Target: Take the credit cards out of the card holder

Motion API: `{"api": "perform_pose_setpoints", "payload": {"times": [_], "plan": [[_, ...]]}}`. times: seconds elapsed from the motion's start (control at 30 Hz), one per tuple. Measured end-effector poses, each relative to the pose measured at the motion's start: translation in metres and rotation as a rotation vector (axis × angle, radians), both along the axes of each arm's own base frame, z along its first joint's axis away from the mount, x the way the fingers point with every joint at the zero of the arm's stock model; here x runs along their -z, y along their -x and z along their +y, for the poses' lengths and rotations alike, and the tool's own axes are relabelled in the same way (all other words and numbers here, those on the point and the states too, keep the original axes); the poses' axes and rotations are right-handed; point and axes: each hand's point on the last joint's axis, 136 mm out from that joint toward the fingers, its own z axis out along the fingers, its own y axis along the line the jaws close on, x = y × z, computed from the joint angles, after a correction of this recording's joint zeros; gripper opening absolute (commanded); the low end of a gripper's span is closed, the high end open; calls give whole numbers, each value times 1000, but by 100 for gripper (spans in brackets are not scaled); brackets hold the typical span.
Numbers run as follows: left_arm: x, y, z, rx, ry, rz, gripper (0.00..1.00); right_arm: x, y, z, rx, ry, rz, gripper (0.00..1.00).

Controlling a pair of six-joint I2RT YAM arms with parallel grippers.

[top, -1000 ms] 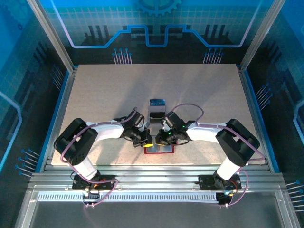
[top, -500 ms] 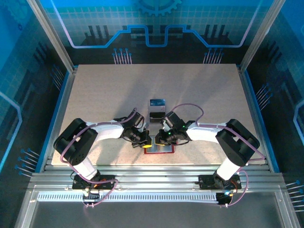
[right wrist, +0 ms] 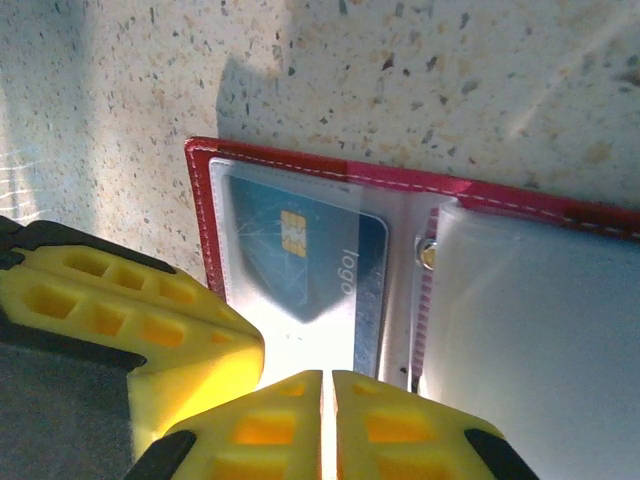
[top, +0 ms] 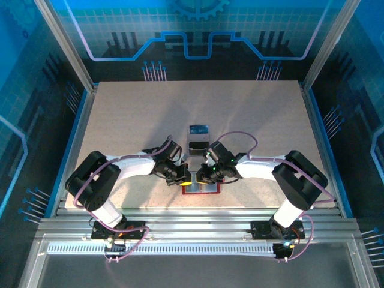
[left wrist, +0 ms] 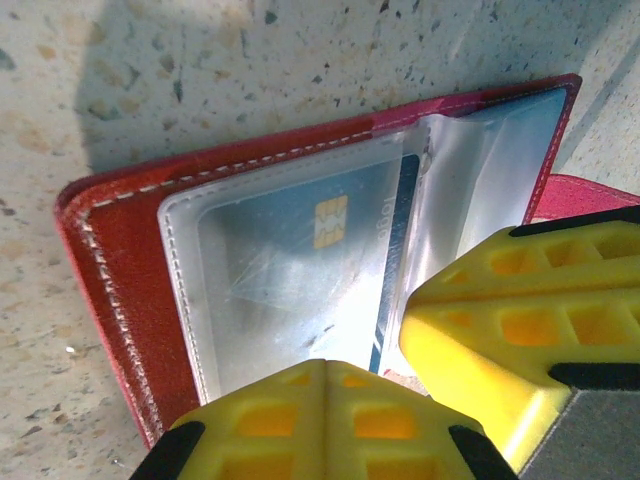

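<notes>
Little has shifted over the last second: the left arm's elbow sits slightly lower and nearer the table edge, while both grippers keep their place over the card holder. The left gripper (left wrist: 325,385) is fully closed, its yellow fingers pressed flat together with nothing between them, and its tip is at the near edge of the clear sleeve (left wrist: 235,215). The right gripper (right wrist: 322,390) is all but closed, with only a hairline slit between its pads. Its tip meets the lower edge of the same sleeve, but whether it pinches the plastic or the card cannot be told. The two grippers stand just beside each other, the right one's finger (left wrist: 500,330) crowding in from the side in the left wrist view. Inside the sleeve lies a blue credit card (right wrist: 300,250) with a gold chip, still seated in its pocket. The red card holder (top: 201,191) lies open and flat on the speckled table (top: 132,120), close to the near edge between the arms. A second leaf of pale pockets (right wrist: 530,330) lies past a small snap stud (right wrist: 428,257). Beyond the grippers, a small box (top: 197,139) rests apart from the holder.
</notes>
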Motion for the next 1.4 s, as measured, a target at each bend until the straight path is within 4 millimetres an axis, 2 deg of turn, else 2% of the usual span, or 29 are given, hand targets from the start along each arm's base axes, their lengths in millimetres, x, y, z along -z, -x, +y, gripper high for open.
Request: {"api": "perform_pose_setpoints", "payload": {"times": [0.1, 0.2, 0.47, 1.4], "plan": [[1, -1, 1, -2, -5, -3, 0, 4, 1, 0, -2, 3, 13, 12], [2, 0, 3, -3, -17, -5, 0, 8, 2, 0, 2, 11, 27, 18], [4, 1, 5, -2, -29, 3, 0, 7, 1, 1, 3, 3, 23, 25], [7, 4, 10, 4, -57, -4, 0, 6, -3, -8, 9, 82, 6, 25]]}}
